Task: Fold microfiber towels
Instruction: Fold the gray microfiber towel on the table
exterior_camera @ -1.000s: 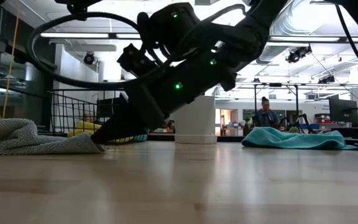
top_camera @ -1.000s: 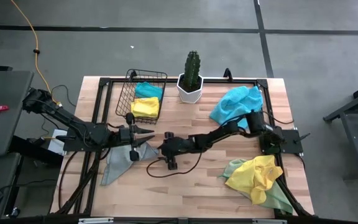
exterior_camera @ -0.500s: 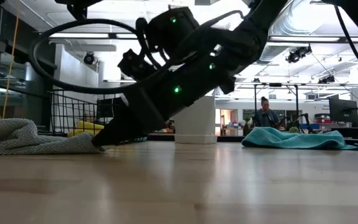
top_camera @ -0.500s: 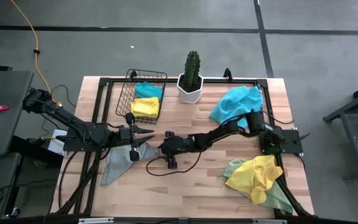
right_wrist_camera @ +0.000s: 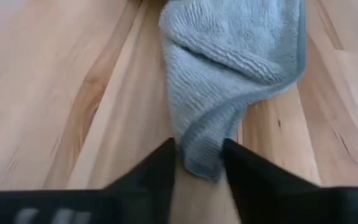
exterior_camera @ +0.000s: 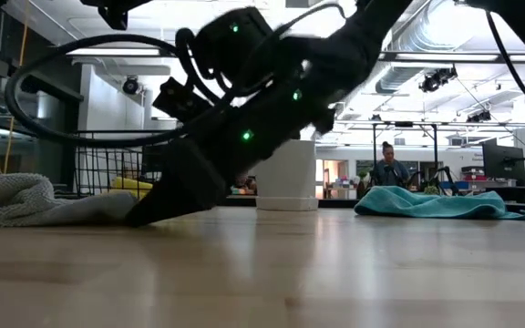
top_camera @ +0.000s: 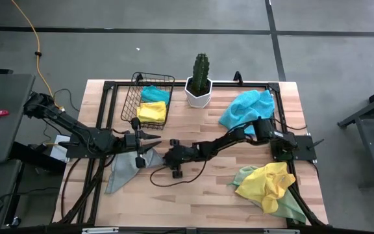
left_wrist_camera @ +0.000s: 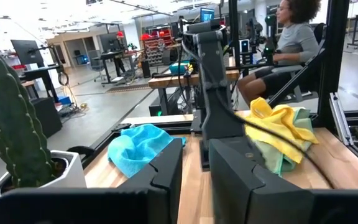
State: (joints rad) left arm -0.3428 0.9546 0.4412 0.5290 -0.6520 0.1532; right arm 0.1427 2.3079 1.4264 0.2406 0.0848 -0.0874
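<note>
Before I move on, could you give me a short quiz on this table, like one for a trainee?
1. True or false: a yellow towel lies in the basket.
2. What colour is the towel that the right gripper has reached? A grey, B turquoise, C green.
3. Which is nearer the basket: the left gripper or the right gripper?

Key: 1 true. 2 A. 3 the left gripper.
</note>
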